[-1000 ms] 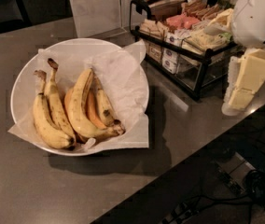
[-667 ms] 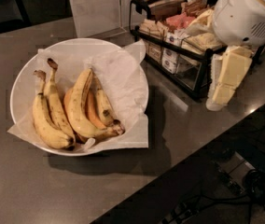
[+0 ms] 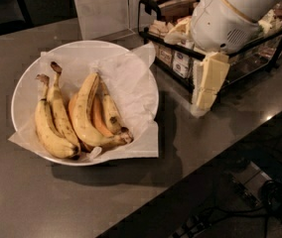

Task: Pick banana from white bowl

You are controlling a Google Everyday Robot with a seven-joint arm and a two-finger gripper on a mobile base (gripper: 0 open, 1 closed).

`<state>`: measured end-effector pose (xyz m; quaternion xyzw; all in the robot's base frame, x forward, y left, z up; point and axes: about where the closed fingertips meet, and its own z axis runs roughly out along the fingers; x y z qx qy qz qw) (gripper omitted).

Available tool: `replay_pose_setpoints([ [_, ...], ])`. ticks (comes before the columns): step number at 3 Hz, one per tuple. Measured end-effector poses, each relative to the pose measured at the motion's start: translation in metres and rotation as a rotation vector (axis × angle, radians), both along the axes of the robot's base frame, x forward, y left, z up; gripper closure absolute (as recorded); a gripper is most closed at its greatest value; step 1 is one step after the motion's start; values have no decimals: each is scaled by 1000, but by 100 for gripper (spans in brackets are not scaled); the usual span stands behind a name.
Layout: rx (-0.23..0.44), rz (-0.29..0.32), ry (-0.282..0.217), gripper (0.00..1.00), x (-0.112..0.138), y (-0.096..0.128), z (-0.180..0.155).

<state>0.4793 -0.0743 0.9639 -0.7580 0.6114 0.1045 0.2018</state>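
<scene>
The white bowl (image 3: 27, 78), wide, shallow and lined with crinkled white paper, sits on the dark counter at the left. Among the fruit inside, the banana (image 3: 110, 111) is the short, brown-blotched one on the right, its dark tip pointing to the bowl's front right. A long curved yellow banana (image 3: 84, 117) lies just left of it, and a joined speckled pair (image 3: 51, 125) lies further left. My gripper (image 3: 201, 103) hangs from the white arm to the right of the bowl, well above the counter and about a hand's width from the rim. It holds nothing that I can see.
A black wire rack (image 3: 180, 58) holding packets and snacks stands behind and beside the gripper at the back right. The counter's front edge (image 3: 180, 182) runs diagonally, with cables on the floor below. A pale panel (image 3: 101, 9) stands behind the bowl.
The arm and gripper have swept left along the front of the rack, closer to the bowl. The bowl and bananas have not moved.
</scene>
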Motion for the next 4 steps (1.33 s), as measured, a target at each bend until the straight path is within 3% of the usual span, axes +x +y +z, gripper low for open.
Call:
replay_pose_setpoints([
  [2,-17,236,-8,0,-12,73,-9],
  [3,-47,307,-6,0,-16,100,-11],
  [4,-41,306,-16,0,-15,104,-10],
])
